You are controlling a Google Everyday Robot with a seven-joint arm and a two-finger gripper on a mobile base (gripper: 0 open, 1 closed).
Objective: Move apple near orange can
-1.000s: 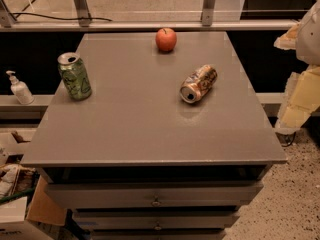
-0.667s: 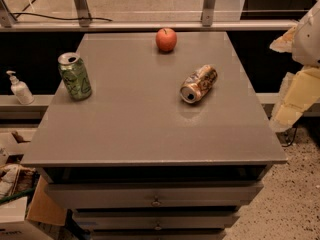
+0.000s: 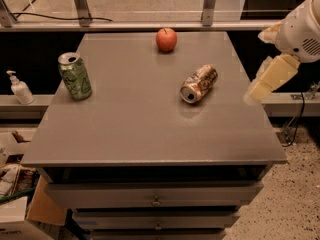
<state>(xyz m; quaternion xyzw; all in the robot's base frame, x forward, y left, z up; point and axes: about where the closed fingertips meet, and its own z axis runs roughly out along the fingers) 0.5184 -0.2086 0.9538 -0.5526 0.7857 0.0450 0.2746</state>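
Observation:
The red-orange apple [image 3: 166, 39] stands at the far edge of the grey table top [image 3: 125, 129], near the middle. The orange can [image 3: 198, 84] lies on its side right of centre, its silver top facing the front left. It is about a can's length nearer than the apple and a little to its right. My gripper [image 3: 260, 88] hangs at the right edge of the view, above the table's right rim, right of the orange can and well clear of the apple. It holds nothing that I can see.
A green can [image 3: 75, 76] stands upright near the table's left edge. A soap dispenser [image 3: 20, 89] sits on a low ledge to the left. Cardboard boxes [image 3: 20, 204] lie on the floor at the lower left. Drawers [image 3: 155, 199] are under the table top.
My arm has shifted slightly left and inward over the table's right rim. The apple and both cans have not moved.

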